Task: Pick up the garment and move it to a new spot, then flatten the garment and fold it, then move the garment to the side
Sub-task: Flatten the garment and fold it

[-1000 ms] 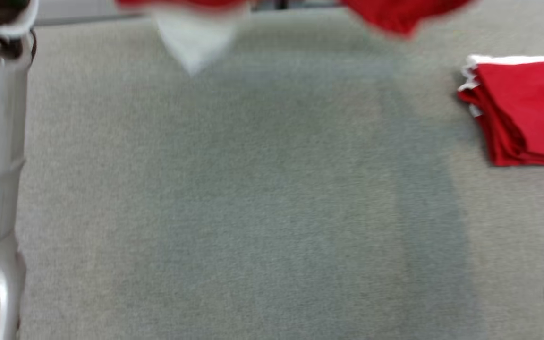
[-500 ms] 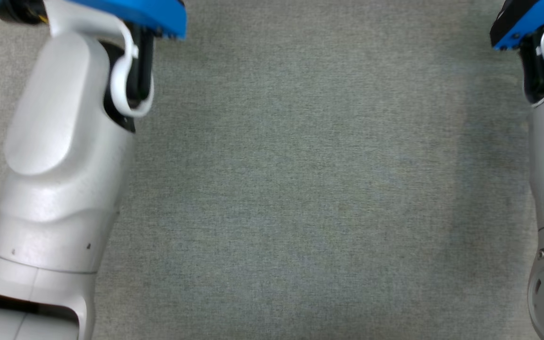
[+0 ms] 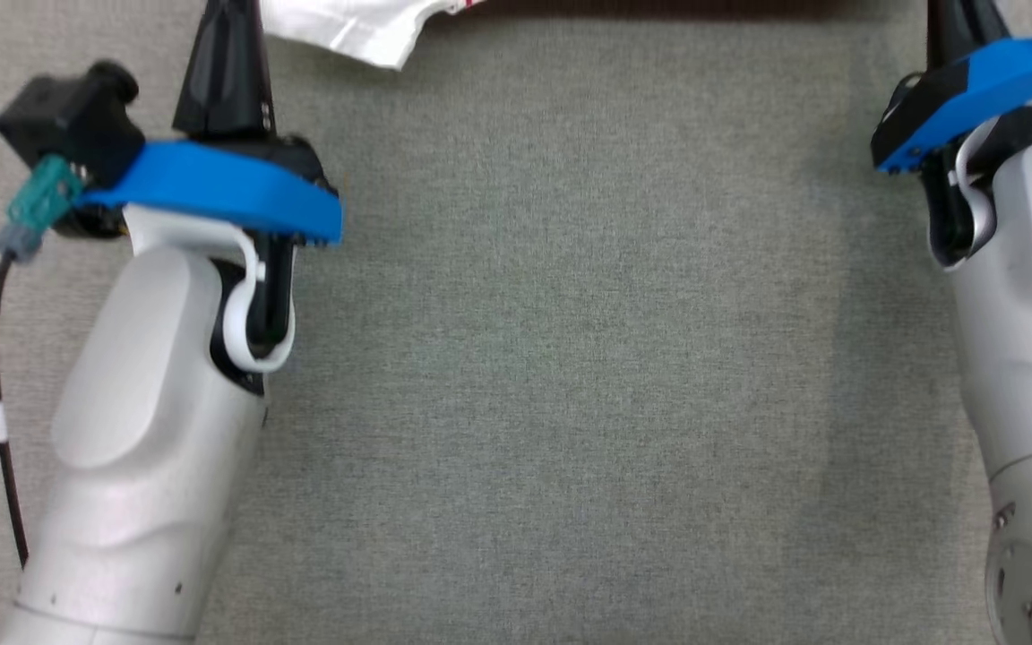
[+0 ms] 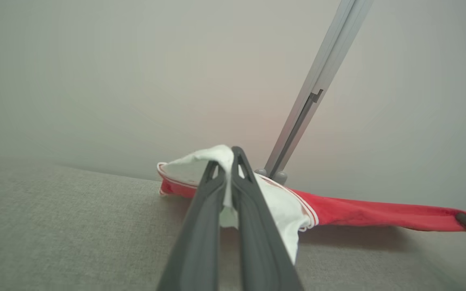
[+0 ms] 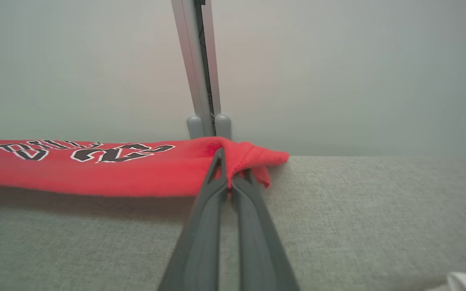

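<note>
While the left gripper [image 4: 225, 159] is clamped on the white end of the garment [image 4: 358, 212], which is stretched low over the far side of the grey fabric surface [image 3: 570, 358], the right gripper [image 5: 231, 169] pinches its red end. An uneven pull could slip a corner and bunch it. Metal post [image 5: 200, 60] and pale wall behind.

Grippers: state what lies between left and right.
The red-and-white garment, stretched between left gripper and right gripper, above bare grey cloth surface; both wrist views show it.

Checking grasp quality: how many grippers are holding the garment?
2. The left gripper pinches the garment at its white part; the right gripper pinches its red end.
</note>
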Robot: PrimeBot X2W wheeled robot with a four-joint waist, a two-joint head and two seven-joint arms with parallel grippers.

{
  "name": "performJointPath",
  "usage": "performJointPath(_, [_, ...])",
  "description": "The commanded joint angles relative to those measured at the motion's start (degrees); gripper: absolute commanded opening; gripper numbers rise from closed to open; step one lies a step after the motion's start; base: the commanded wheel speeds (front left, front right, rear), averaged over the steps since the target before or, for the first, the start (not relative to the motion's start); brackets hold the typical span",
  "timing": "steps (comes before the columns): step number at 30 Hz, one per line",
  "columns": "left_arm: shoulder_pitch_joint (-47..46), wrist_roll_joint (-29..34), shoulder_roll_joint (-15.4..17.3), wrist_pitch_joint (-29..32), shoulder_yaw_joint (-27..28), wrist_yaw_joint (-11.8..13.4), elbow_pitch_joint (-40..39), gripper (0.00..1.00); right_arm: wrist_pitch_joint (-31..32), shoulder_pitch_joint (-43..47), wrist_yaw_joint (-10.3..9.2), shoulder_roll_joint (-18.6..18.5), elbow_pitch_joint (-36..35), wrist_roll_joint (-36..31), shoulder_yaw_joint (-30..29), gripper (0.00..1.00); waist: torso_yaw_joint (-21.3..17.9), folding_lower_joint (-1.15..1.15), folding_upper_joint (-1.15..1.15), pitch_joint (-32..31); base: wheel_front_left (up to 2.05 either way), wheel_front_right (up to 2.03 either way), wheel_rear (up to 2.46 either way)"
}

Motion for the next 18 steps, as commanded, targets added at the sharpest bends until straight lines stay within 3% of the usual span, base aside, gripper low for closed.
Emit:
performJointPath(1, [2.99,-0.37,0.27,-0.54,0.75,0.04,-1.94,0.00,-0.90,2.35,0.01,0.04,-0.08,1.54,0.81,0.00,-0.41,0.00,0.00,-2.03,0.00,0.00,0.00])
performJointPath(8, [16.43,-0.59,0.47,-0.89,1.45,1.17,-10.50,0.00,-1.88,12.71,0.01,-0.35,-4.25,6.08,3.37,0.00,0.26,0.00,0.00,-10.54,0.00,0.00,0.00])
performJointPath(18, [37.68,-1.42,3.75,3.99,-1.51,4.24,-23.97,0.00,-1.61,37.74,0.01,1.33,-19.26,11.48,3.09,0.00,1.79,0.00,0.00,-23.42,0.00,0.00,0.00])
